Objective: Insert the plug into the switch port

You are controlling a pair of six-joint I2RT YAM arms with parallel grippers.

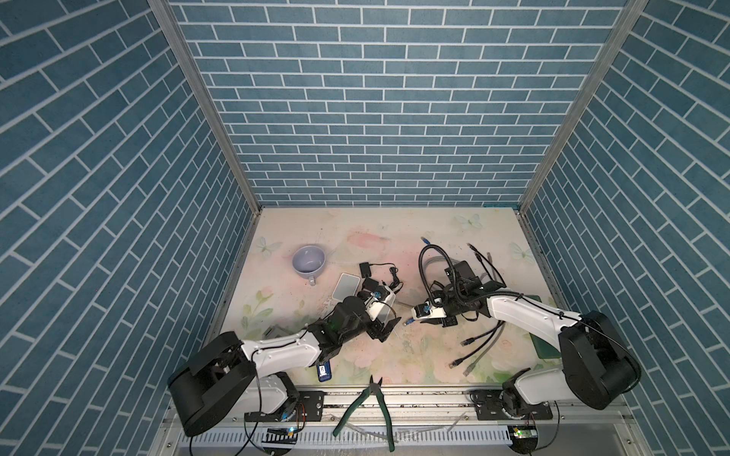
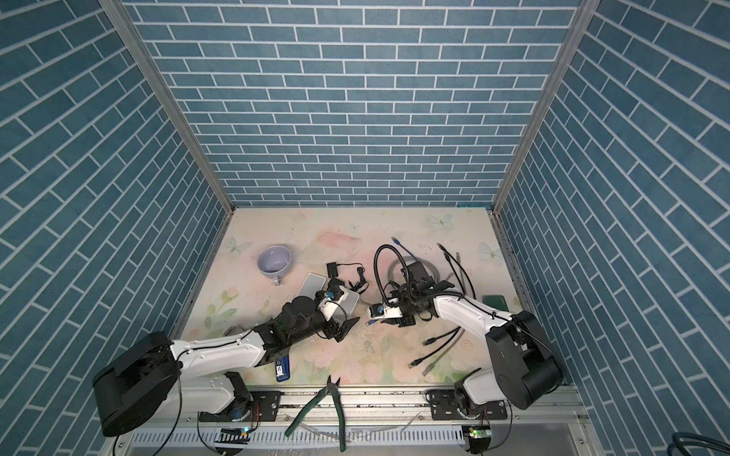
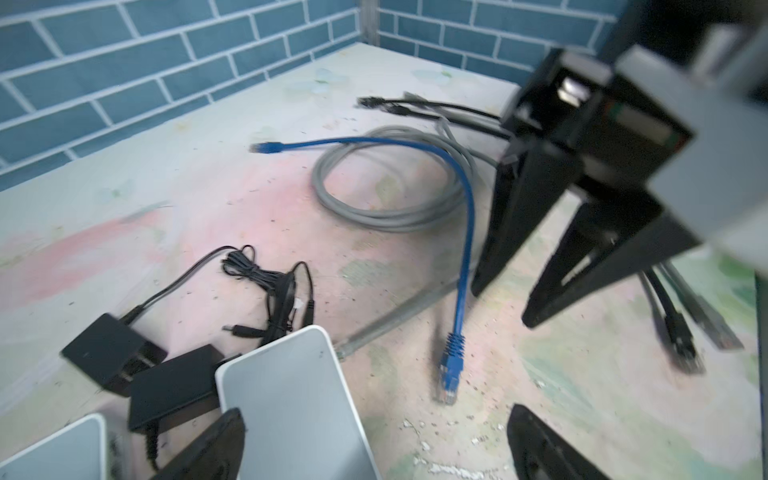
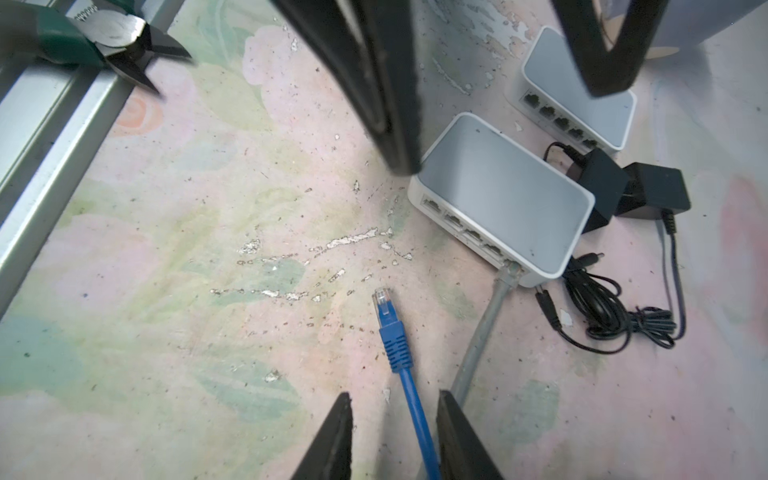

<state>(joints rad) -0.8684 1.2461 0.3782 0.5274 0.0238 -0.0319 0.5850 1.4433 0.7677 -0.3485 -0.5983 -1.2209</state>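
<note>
The blue cable's plug lies flat on the table, a short way in front of the white switch. The switch's row of ports faces it, and a grey cable sits in the end port. My right gripper is open and straddles the blue cable behind the plug, with a gap on both sides. My left gripper is open wide, one finger over the switch, the plug ahead of it. In both top views the plug lies between the two grippers.
A second white switch and black power adapters lie behind the first. A mug stands far left. Green pliers rest at the front rail. Loose black and grey cables lie right, with a grey coil further back.
</note>
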